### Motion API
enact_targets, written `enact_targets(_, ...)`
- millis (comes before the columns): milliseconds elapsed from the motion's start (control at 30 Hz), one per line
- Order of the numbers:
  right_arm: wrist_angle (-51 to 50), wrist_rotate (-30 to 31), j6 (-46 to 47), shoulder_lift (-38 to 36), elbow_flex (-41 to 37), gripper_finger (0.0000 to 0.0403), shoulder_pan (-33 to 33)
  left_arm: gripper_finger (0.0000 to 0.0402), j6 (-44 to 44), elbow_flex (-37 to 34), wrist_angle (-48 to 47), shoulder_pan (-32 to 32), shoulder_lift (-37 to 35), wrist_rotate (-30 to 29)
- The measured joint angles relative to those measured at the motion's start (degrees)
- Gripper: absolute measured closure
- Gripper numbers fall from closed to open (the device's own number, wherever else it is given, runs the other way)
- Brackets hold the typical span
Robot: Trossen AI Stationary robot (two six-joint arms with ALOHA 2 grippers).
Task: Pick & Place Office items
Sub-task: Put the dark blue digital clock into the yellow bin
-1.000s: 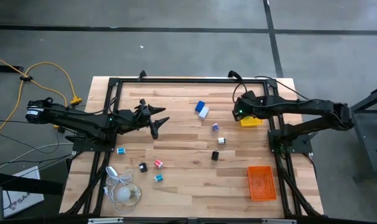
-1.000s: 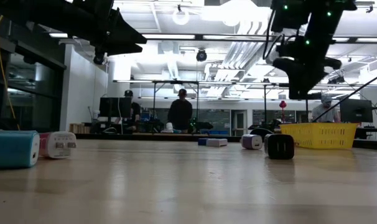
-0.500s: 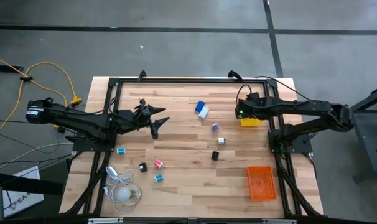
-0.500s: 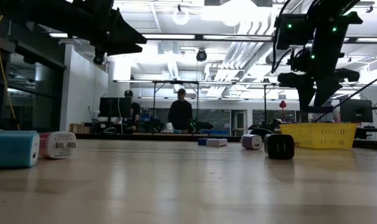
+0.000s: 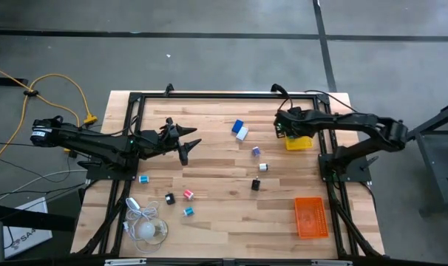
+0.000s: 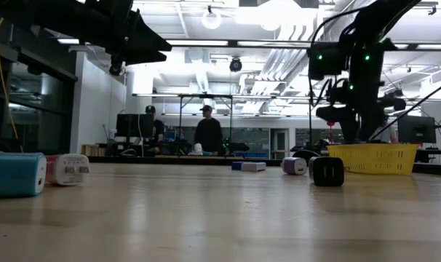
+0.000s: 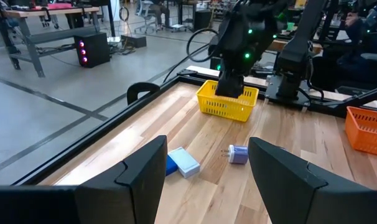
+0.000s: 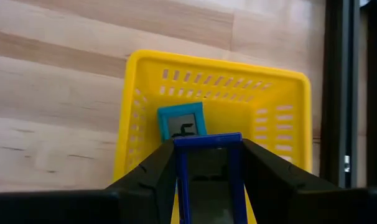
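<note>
Small office items lie scattered on the wooden table: a blue and a white piece [image 5: 239, 130], a purple one [image 5: 255, 151], a white one [image 5: 263, 167], a black one [image 5: 256, 185], a pink one [image 5: 188, 194] and teal ones [image 5: 143, 179]. My right gripper [image 8: 207, 152] hangs above the yellow tray [image 5: 299, 142], shut on a blue piece [image 8: 207, 142]. A teal piece [image 8: 182, 121] lies in that tray. My left gripper [image 5: 190, 145] waits open and level over the table's left half, touching nothing. My right gripper pinches the blue piece by its two opposite sides [image 8: 179, 168] between its two fingers. The fingers come from above, slanting down. The piece hangs clear above the yellow tray's inside.
An orange tray [image 5: 310, 216] stands at the near right. A white bulb-like thing with a coiled cord [image 5: 146, 226] lies at the near left. A black frame [image 5: 135, 100] borders the table. People stand in the room beyond the far edge.
My right gripper has sunk toward the yellow tray with the blue piece still between its fingers, turning a little as it went down.
</note>
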Motion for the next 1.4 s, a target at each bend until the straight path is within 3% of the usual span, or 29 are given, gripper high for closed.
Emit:
enact_targets(267, 4.41, -1.36, -0.03, 4.06, 0.0, 0.0256, -1.64, 0.0183, 0.0, 0.0, 0.01, -0.01, 0.0, 0.0)
enact_targets(833, 7.35, -3.02, -1.53, 4.07, -0.01, 0.0256, -5.25, 0.0183, -0.01, 0.0, 0.02, -0.01, 0.0, 0.0)
enact_targets(1400, 15.94, -3.06, -2.89, 4.05, -5.05, 0.0245, -5.25, 0.0183, -0.01, 0.0, 0.02, 0.0, 0.0, 0.0)
